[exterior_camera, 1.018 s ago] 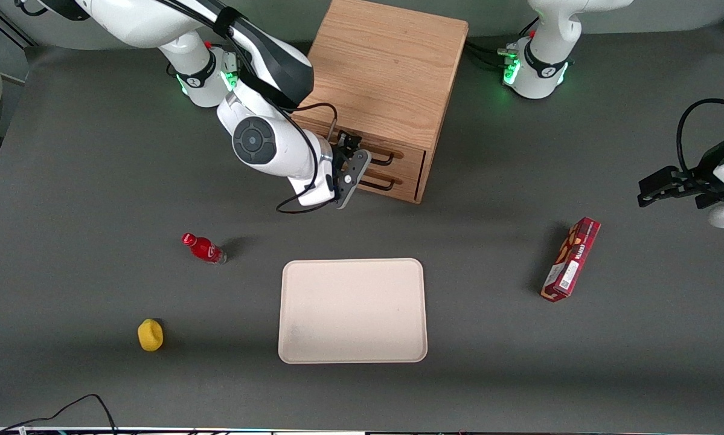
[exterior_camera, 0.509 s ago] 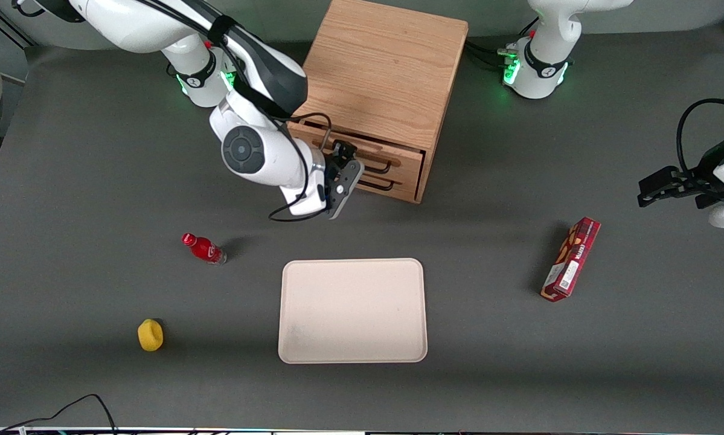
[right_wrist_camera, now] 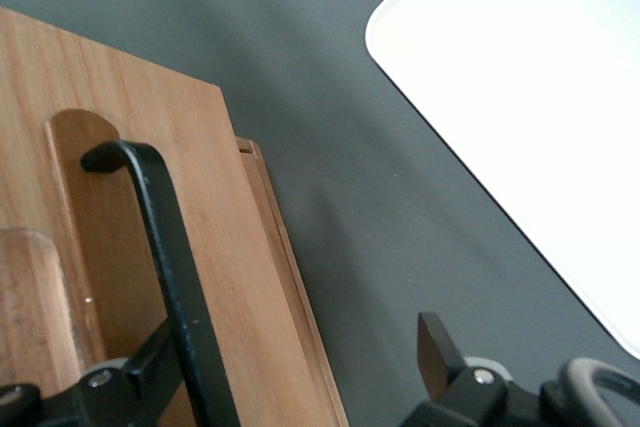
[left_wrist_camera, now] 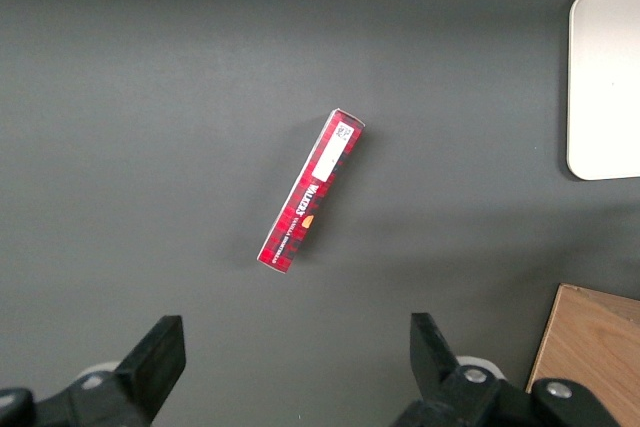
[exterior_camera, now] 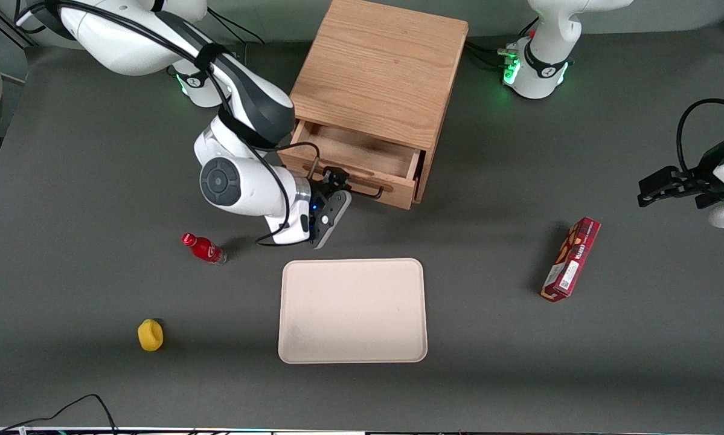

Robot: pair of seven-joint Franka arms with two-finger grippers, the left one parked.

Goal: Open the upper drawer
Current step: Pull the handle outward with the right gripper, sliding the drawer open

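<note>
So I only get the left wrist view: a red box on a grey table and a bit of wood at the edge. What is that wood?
Observer: It's a corner of a wooden cabinet. Its upper drawer stands partway out.
Operator: Is something holding it?
Observer: The gripper is at the drawer's black handle, in front of the drawer. It is open, with the handle bar just inside one finger.
Operator: Anything else on the table I can't see?
Observer: A red bottle and a small yellow object sit toward the working arm's end of the table. The yellow one is nearer to the front camera.
</note>
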